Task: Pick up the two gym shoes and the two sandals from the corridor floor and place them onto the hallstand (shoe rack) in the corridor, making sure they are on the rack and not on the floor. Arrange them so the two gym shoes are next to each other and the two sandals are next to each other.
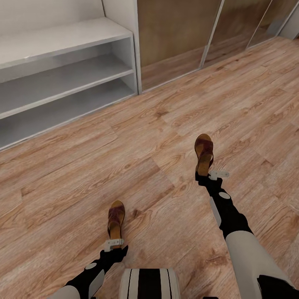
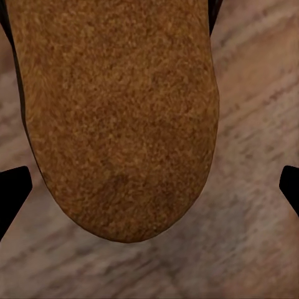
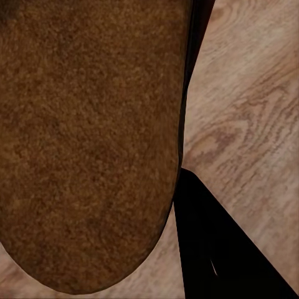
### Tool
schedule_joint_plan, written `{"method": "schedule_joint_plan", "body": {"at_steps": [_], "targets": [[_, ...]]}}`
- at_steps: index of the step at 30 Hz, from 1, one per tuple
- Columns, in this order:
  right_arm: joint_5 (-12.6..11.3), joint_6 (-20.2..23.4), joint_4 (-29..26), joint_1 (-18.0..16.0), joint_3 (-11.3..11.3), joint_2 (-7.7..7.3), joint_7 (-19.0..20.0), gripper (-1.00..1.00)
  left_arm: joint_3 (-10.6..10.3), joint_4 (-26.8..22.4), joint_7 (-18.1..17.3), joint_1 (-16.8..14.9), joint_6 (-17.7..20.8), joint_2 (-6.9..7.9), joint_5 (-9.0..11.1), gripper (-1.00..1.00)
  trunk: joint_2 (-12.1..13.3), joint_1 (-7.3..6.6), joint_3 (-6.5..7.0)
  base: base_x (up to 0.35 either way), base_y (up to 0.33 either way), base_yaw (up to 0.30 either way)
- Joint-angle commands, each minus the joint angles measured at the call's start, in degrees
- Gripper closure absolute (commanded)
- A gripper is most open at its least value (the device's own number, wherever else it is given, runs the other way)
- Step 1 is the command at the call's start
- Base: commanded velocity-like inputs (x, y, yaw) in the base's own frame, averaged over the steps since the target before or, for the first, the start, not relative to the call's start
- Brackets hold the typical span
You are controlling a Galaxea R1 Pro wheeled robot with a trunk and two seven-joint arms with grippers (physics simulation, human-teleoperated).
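Note:
Two brown sandals lie apart on the wood-plank corridor floor (image 1: pixel 166 104), toes pointing away from me. My left gripper (image 1: pixel 115 246) sits at the heel of the left sandal (image 1: pixel 116 218). In the left wrist view its black fingertips (image 2: pixel 12 193) stand wide apart, clear of the tan footbed (image 2: pixel 118 112), so it is open. My right gripper (image 1: pixel 206 175) is at the heel of the right sandal (image 1: pixel 204 151). One dark finger (image 3: pixel 212 249) presses against that sandal's edge (image 3: pixel 87 143), and the other finger is hidden behind it. The pale grey hallstand (image 1: pixel 70 39) stands at the far left. The gym shoes are out of view.
A brown panelled wall with pale frames (image 1: pixel 203 45) runs along the back right, beside the hallstand's end panel (image 1: pixel 135 45). Open wood floor lies between the sandals and the hallstand's two low shelves. My trunk (image 1: pixel 149 284) shows at the bottom edge.

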Motion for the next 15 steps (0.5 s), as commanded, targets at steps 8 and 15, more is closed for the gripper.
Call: {"method": "schedule_joint_plan", "body": {"at_steps": [8,15], "targets": [[0.3,0.2,-0.1,0.0,-0.1,0.02,-0.1,1.00,-0.3,0.1,-0.2,0.0,-0.2,0.01,0.6,-1.00,0.0,-0.01,-0.07,0.000,0.000,0.000],[0.3,0.3,-0.1,0.0,-0.1,0.02,-0.1,1.00,-0.3,0.1,-0.2,0.0,-0.2,0.01,0.6,-1.00,0.0,-0.01,-0.07,0.089,0.000,0.000]]}}
